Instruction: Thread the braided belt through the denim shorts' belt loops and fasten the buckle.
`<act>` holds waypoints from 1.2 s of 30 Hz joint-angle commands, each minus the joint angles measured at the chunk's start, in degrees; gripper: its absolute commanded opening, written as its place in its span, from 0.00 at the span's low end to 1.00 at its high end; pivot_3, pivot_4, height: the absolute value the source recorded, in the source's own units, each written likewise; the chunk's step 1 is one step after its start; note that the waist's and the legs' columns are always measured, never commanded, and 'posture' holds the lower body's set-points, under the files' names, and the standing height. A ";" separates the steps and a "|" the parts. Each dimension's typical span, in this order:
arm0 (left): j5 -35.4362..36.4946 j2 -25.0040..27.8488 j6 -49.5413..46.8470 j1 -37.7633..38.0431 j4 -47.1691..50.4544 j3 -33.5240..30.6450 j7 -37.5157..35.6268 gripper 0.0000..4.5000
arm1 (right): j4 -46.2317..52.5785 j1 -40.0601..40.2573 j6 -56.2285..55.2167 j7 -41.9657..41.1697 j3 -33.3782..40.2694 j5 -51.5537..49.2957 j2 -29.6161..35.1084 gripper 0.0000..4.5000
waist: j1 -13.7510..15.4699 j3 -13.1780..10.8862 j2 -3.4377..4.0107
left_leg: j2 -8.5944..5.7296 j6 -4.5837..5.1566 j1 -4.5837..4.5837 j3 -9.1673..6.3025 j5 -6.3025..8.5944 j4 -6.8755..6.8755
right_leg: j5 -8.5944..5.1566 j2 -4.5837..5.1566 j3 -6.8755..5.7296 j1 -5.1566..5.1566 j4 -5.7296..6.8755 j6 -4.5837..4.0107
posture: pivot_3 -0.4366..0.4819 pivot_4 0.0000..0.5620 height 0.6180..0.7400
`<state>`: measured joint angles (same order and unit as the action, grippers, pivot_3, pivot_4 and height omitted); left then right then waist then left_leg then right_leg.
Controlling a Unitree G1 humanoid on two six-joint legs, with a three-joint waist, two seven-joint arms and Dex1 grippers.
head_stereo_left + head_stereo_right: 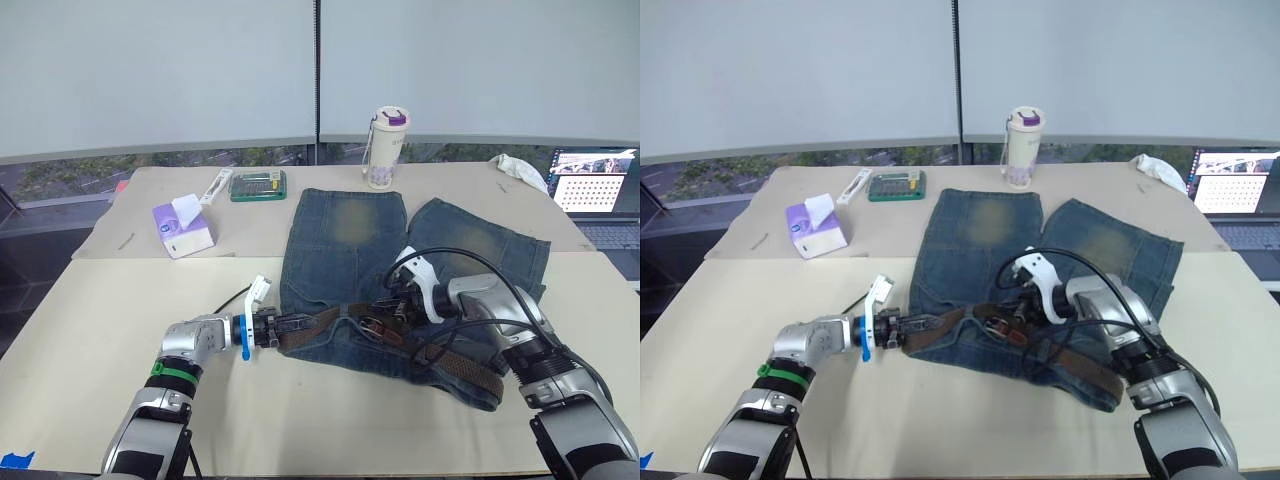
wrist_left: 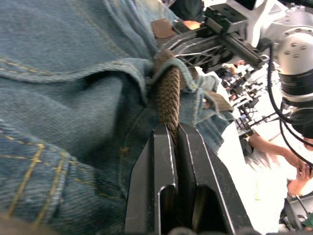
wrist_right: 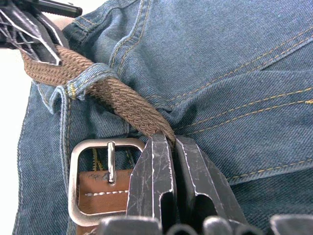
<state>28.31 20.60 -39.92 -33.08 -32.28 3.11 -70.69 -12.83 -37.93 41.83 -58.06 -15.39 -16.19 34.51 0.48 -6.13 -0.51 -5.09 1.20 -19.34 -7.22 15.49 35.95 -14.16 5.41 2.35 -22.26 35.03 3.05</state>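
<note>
Here, blue denim shorts (image 1: 400, 270) lie flat on a pale table (image 1: 90, 340), filling the centre of the frame, with the waistband toward the lower edge. A brown braided belt (image 1: 470, 368) runs along that waistband from lower centre toward the lower right.

The left end effector (image 1: 296, 325) reaches in from the lower left – its two black fingers (image 2: 161, 166) are clamped on the belt at the left edge of the shorts. In the left wrist view the belt passes under a denim belt loop (image 2: 188, 81) just beyond the fingertips.

The right end effector (image 1: 392, 312) comes in from the lower right, and its fingers are pinched shut on the belt too. In the right wrist view a square metal buckle (image 3: 80, 183) lies just beside those fingers.

Toward the top of the frame – well apart from the shorts' waistband – stand a cup (image 1: 385, 148) with a purple lid, a purple tissue box (image 1: 183, 232) at upper left and a green case (image 1: 258, 185). A laptop (image 1: 598, 190) sits at the right edge.
</note>
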 commanded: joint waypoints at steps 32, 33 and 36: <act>1.13 2.26 4.18 3.46 10.55 -0.95 -7.02 0.00 | 15.30 7.31 15.97 -9.65 7.98 -17.05 3.59 0.01 | -0.65 -0.02 -0.03 | 0.06 0.01 -0.21 -0.04 0.01 -0.03 | 0.00 -0.05 0.00 -0.19 0.01 0.00 | 0.48 0.27 1.00; 1.51 2.58 3.06 3.73 11.24 -0.86 -7.32 0.00 | 15.59 7.49 17.09 -9.18 7.95 -17.45 3.66 0.01 | -0.65 -0.02 -0.03 | 0.06 0.01 -0.24 -0.04 0.01 -0.01 | 0.00 -0.05 -0.01 -0.21 0.00 -0.01 | 0.48 0.27 1.00; 2.42 3.40 0.12 4.76 12.08 -0.63 -7.96 0.00 | 15.89 8.97 17.35 -6.82 6.01 -15.06 4.39 0.01 | -0.43 -0.02 -0.04 | 0.05 0.02 -0.26 -0.05 0.01 0.00 | 0.00 -0.01 -0.01 -0.21 -0.01 -0.01 | 0.48 0.27 1.00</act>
<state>29.29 23.26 -38.21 -28.31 -22.21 2.44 -77.38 1.63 -29.44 58.58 -66.02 -8.92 -31.70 38.08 0.06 -6.15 -0.55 -5.05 1.21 -19.61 -7.27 15.50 35.96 -14.16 5.40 2.33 -22.47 35.01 3.05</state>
